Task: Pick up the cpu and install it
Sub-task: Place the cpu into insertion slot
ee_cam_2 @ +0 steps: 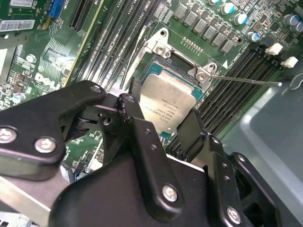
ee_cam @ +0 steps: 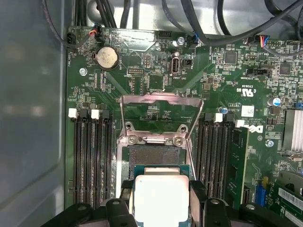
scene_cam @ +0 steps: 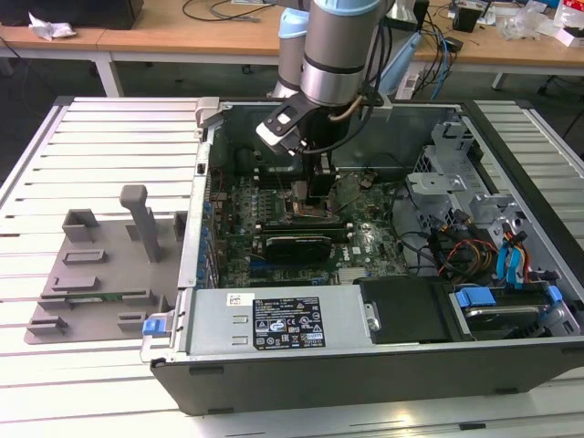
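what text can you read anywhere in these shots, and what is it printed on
cpu top: fine print, too small to read.
white label on the silver power supply: too small to read.
motherboard white markings: DELL logo; fine print too small or blurred to read.
Little else can be quoted reliably.

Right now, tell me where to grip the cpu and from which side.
Take the cpu by two opposite edges, coming from straight above. It is a thin flat square lying level, metal top up, so only its edges offer purchase. The tool holds it that way.
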Controlling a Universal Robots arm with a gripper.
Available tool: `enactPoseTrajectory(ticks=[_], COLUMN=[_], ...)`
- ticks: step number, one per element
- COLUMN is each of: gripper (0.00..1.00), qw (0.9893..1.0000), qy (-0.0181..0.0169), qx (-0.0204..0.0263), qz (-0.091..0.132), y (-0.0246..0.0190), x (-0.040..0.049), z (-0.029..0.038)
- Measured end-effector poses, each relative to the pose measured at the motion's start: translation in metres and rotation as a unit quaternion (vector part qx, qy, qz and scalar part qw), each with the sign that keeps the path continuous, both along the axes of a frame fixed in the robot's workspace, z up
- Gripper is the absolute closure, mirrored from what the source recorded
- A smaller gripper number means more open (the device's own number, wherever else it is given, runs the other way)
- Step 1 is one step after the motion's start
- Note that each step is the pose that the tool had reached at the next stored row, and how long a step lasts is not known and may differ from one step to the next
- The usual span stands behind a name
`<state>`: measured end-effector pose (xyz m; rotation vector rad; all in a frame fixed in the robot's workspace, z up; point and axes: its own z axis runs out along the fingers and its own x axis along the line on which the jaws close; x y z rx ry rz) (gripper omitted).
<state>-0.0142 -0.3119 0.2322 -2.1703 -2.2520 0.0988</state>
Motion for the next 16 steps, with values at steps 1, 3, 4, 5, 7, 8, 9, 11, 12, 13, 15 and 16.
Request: enactPoseTrajectory(ticks=[1,3,4,5,7,8,9,11,12,13,15,16], gripper=[0.45,0.45,0.45,0.45,0.45,0.45,0.45,0.45,0.45,0.45,0.45,0.45], qw=[1.0000,1.0000,1.0000,1.0000,1.0000,1.0000,1.0000,1.0000,1.0000,1.0000,1.0000,0.9999], qy=[0.0000,0.0000,0.0000,0.0000,0.0000,0.0000,0.0000,0.0000,0.0000,0.0000,0.0000,0.0000], qx=[0.0000,0.0000,0.0001,0.0000,0.0000,0.0000,0.0000,0.0000,0.0000,0.0000,0.0001,0.0000], qz=[0.000,0.000,0.000,0.000,0.000,0.000,0.000,0.000,0.000,-0.001,-0.006,-0.012], y=[0.0000,0.0003,0.0004,0.0007,0.0009,0.0012,0.0014,0.0017,0.0020,0.0025,0.0031,0.0041], x=[0.0000,0.0000,0.0000,0.0000,0.0000,0.0000,0.0001,0.0005,0.0014,0.0017,0.0018,0.0017], z=[-0.0008,-0.0028,-0.0042,-0.0055,-0.0071,-0.0086,-0.0108,-0.0153,-0.0190,-0.0217,-0.0238,-0.0256])
